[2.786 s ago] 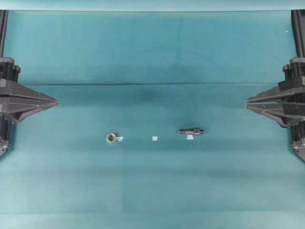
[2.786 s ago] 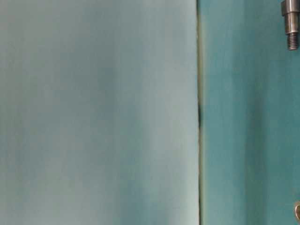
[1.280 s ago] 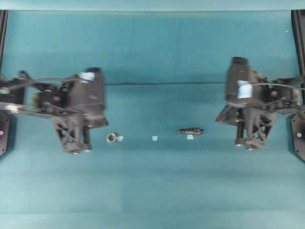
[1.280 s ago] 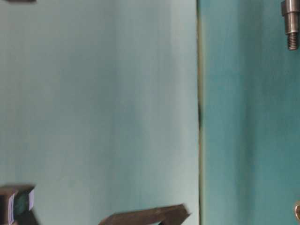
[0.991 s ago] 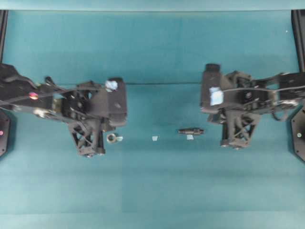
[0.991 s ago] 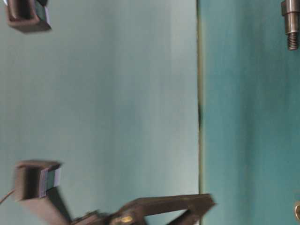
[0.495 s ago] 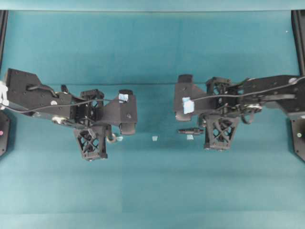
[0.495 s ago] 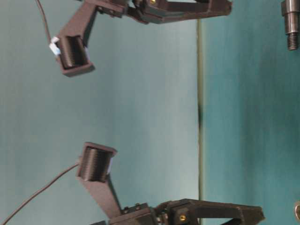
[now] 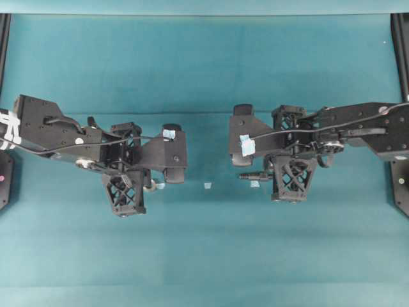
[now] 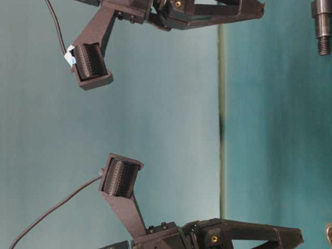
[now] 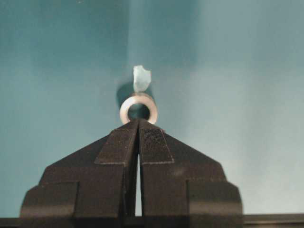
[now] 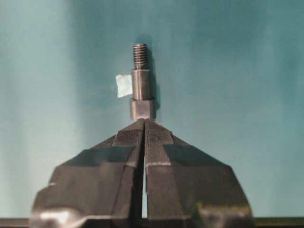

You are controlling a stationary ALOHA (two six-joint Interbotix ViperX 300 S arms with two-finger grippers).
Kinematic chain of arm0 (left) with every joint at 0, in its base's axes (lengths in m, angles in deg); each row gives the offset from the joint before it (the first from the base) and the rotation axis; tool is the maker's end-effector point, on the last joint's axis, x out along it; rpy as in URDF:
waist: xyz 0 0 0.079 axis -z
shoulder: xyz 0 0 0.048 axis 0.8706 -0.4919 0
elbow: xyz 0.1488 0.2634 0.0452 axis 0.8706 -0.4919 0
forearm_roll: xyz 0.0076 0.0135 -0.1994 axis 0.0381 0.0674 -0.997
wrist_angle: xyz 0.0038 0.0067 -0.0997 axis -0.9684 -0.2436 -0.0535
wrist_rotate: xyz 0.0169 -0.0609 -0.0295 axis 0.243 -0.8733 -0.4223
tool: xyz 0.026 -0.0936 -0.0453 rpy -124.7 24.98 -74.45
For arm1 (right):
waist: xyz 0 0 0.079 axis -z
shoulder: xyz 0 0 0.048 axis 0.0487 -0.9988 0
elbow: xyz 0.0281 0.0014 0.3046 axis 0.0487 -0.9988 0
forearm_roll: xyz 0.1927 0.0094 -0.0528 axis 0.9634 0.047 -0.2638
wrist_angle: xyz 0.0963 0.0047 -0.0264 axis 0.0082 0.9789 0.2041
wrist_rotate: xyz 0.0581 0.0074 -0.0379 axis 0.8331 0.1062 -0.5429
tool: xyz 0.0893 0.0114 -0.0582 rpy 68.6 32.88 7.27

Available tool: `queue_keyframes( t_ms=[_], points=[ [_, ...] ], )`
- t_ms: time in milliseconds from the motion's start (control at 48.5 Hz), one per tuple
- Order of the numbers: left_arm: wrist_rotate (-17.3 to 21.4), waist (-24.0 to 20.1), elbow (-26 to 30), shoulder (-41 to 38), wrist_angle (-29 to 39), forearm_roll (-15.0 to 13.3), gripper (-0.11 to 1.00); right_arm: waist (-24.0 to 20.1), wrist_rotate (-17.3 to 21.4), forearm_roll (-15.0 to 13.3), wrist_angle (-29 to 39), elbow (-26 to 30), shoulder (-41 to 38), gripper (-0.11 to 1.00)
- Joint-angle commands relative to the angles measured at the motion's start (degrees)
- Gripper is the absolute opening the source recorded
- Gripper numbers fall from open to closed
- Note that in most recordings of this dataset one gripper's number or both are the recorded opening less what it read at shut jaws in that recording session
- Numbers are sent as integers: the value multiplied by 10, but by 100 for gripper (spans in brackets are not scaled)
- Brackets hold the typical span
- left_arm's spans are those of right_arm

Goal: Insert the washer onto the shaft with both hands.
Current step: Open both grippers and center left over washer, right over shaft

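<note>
The washer [image 11: 152, 109], a small silver ring, lies flat on the teal cloth just beyond the tips of my left gripper [image 11: 138, 119], which is shut with nothing in it. From overhead the washer [image 9: 152, 186] shows only partly under that arm. The shaft [image 12: 141, 88], a dark stepped rod with a threaded far end, lies on the cloth just ahead of my right gripper [image 12: 144, 120], also shut and empty. In the table-level view both grippers hang short of the cloth: the left gripper [image 10: 300, 238] closer to it, the right gripper [image 10: 261, 9] farther off, with the shaft [image 10: 322, 23] at the edge.
Small pale-blue tape squares mark the cloth: one beside the washer [image 11: 141, 78], one beside the shaft [image 12: 124, 85], one midway between them [image 9: 208, 185]. A fold line [image 9: 204, 113] crosses the teal cloth behind both arms.
Both arms have swung in from the table's sides and come down, the left over the washer, the right over the shaft. Both grippers stayed shut; washer and shaft have not moved.
</note>
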Motion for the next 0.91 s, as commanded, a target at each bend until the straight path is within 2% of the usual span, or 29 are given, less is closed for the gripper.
queue_keyframes(
  t_ms=[0, 206, 289, 351, 392, 475, 599, 660, 722, 888],
  points=[
    [4, 4, 9, 4, -4, 1, 2, 2, -4, -2, -4, 6, 3, -10],
    [7, 9, 4, 6, -25, 0, 2, 2, -7, -2, -5, 4, -3, -3],
    [7, 8, 4, 6, -25, 1, 2, 1, -4, -2, -10, 1, -4, 7],
    [6, 9, 4, 6, -27, 1, 4, 2, -4, -2, -11, -1, -4, 18],
    [6, 9, 4, 6, -27, 1, 9, 2, -4, -2, -11, -2, -5, 28],
    [9, 6, 0, 4, -25, 1, 27, 2, -4, -4, -12, -4, -6, 54],
    [10, 7, -4, 1, -25, 1, 66, -2, -4, -25, -21, -11, -6, 88],
    [11, 7, -7, 1, -30, 0, 83, -4, -4, -31, -22, -11, -6, 91],
    [11, 6, -10, 4, -36, 1, 94, -4, -4, -32, -26, -12, -6, 90],
    [9, 6, -16, 2, -65, 1, 91, -4, -1, -32, -44, -18, -6, 89]
  ],
)
